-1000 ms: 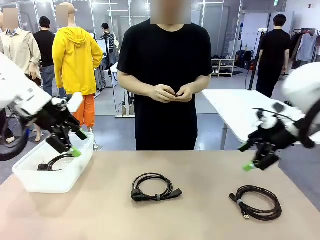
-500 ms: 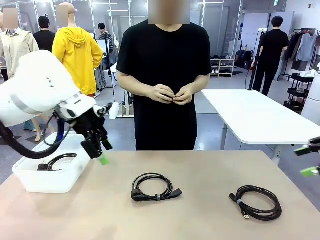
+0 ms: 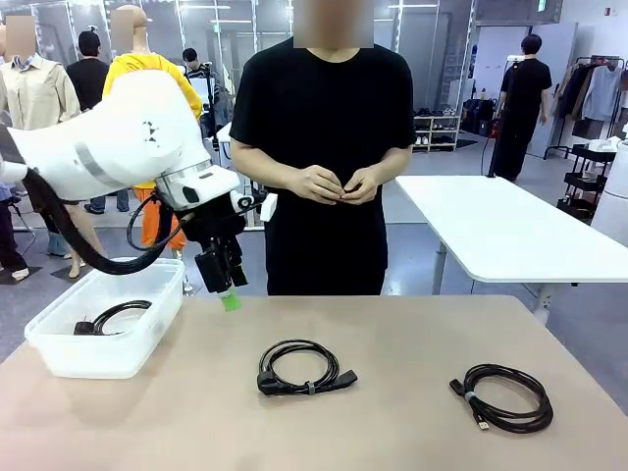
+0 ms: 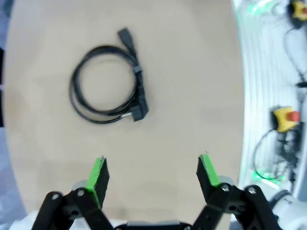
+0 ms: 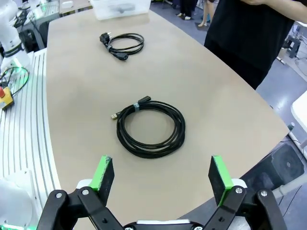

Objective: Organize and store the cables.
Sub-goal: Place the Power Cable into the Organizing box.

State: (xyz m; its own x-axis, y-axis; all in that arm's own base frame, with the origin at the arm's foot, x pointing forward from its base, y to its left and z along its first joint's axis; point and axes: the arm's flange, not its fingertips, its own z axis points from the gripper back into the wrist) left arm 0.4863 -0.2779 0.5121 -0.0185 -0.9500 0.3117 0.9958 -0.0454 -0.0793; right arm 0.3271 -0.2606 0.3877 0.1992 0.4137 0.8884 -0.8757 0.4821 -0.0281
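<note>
One coiled black cable (image 3: pixel 304 368) lies at the table's middle; the left wrist view has it (image 4: pixel 108 84) ahead of the fingers. A second cable (image 3: pixel 505 395) lies at the front right and, in the right wrist view, this coil (image 5: pixel 151 127) rests just beyond the pads. A third cable (image 3: pixel 113 317) sits inside the clear plastic bin (image 3: pixel 59 358). My left gripper (image 3: pixel 228 292) hangs open and empty above the table, between the bin and the middle coil, and its view shows the left gripper (image 4: pixel 152 167) wide apart. My right gripper (image 5: pixel 160 172) is open and empty, off to the right of the right coil.
A person in a black shirt stands at the far edge with both hands (image 3: pixel 339 183) clasped at the waist. A white table (image 3: pixel 491 231) stands behind to the right. In the right wrist view the middle cable (image 5: pixel 122 44) and the bin (image 5: pixel 120 7) lie farther off.
My left arm has swung right, from over the bin to above the table left of the middle coil. My right arm has pulled back out of the front view to the right.
</note>
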